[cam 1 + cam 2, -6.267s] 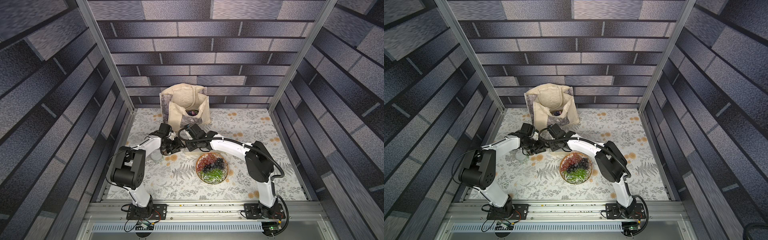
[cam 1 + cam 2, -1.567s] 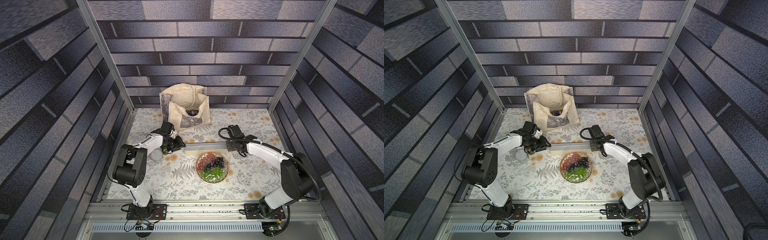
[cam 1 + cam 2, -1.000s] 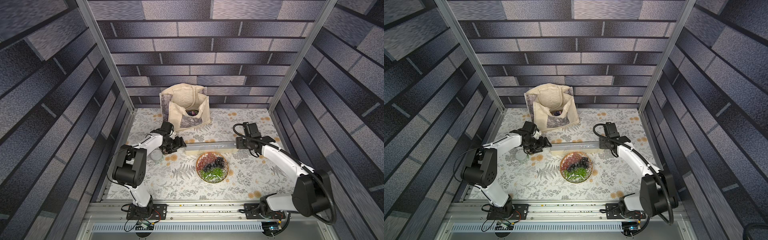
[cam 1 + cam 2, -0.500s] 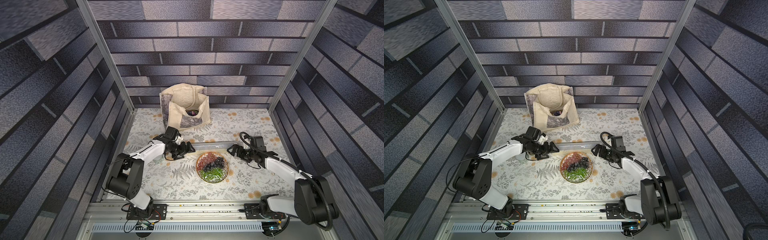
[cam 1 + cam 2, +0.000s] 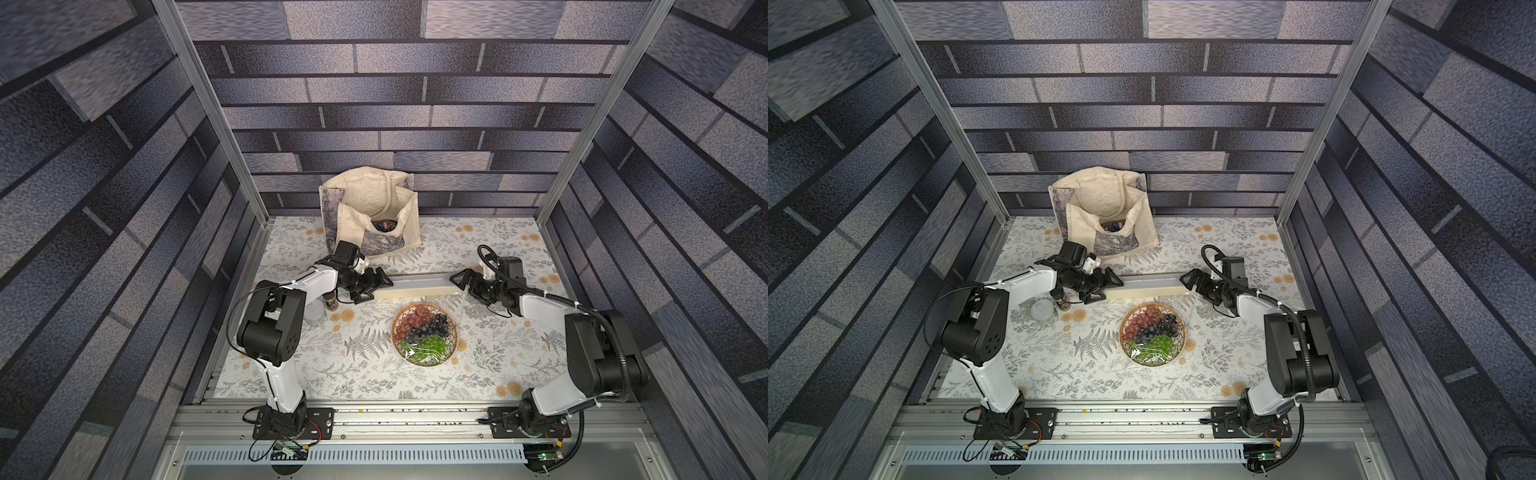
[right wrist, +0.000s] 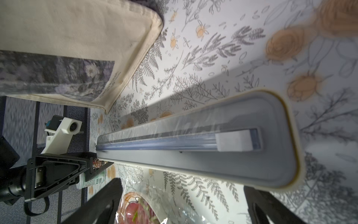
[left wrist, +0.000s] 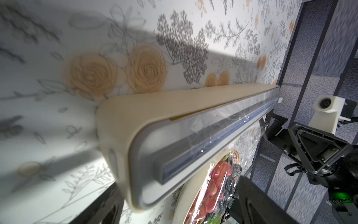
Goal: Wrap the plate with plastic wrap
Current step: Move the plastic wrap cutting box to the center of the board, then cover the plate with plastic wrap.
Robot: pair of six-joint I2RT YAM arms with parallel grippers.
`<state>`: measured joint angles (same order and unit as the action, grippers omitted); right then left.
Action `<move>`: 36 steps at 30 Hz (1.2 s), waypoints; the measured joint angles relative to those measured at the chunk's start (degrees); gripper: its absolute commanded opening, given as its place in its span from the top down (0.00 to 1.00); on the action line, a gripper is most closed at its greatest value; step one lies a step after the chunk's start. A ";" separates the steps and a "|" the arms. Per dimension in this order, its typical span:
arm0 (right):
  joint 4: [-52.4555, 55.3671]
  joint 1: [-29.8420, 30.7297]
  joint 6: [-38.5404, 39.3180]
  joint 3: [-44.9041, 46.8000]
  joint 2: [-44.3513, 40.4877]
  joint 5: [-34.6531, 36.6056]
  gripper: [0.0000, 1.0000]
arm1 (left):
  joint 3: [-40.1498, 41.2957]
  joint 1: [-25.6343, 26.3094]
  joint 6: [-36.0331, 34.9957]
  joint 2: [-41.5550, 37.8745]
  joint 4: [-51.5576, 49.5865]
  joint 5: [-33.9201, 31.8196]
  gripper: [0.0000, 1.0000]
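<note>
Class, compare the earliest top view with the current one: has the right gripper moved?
Yes. The right gripper has shifted rightward, away from the tote bag, to the dispenser box's far end.

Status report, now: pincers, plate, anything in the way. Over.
Both open: left pincer and right pincer flank dispenser box ends, no grip. On plate, plastic wrap draped over grapes. Nearby: tote bag behind box, jar off to one side.

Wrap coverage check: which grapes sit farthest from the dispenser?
The green grapes, on the plate side opposite it; red grapes and purple grapes lie closer.
</note>
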<state>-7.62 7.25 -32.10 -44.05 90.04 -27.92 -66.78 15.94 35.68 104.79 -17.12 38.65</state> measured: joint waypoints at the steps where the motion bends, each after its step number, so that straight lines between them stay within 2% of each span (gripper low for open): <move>1: 0.00 -0.22 0.33 -0.57 0.02 0.22 0.01 | -0.76 -0.50 -0.52 0.15 -0.17 -0.11 0.09; 6: 4.26 -0.31 4.42 -0.46 -5.01 2.54 0.05 | -1.05 -0.94 -3.32 -1.16 -1.84 -1.79 0.12; 11: 9.60 -0.28 7.48 2.49 -17.27 0.35 0.26 | 3.26 3.80 -6.91 -8.85 -3.45 -1.86 0.13; 13: 9.27 0.20 6.80 4.74 -20.52 -2.12 0.31 | 3.63 7.17 -8.46 -11.72 -3.58 -1.09 0.13; 17: 6.88 4.04 3.45 8.92 -20.55 -5.44 0.30 | 3.10 12.94 -10.10 -12.41 -2.80 0.46 0.14; 21: 3.17 8.20 0.02 9.53 -15.32 -6.97 0.26 | 0.74 16.04 -11.15 -8.13 -2.54 1.16 0.14; 27: -1.11 8.85 -2.60 9.51 -10.93 -6.69 0.22 | -1.64 16.55 -11.58 -2.84 -2.56 0.44 0.14; 36: -2.12 9.46 -3.06 9.51 -7.52 -6.75 0.18 | -2.16 16.20 -11.96 -1.11 -2.58 -1.60 0.14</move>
<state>-9.74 16.71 -35.16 -34.54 82.52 -34.68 -68.95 32.14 23.73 103.68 -19.70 37.06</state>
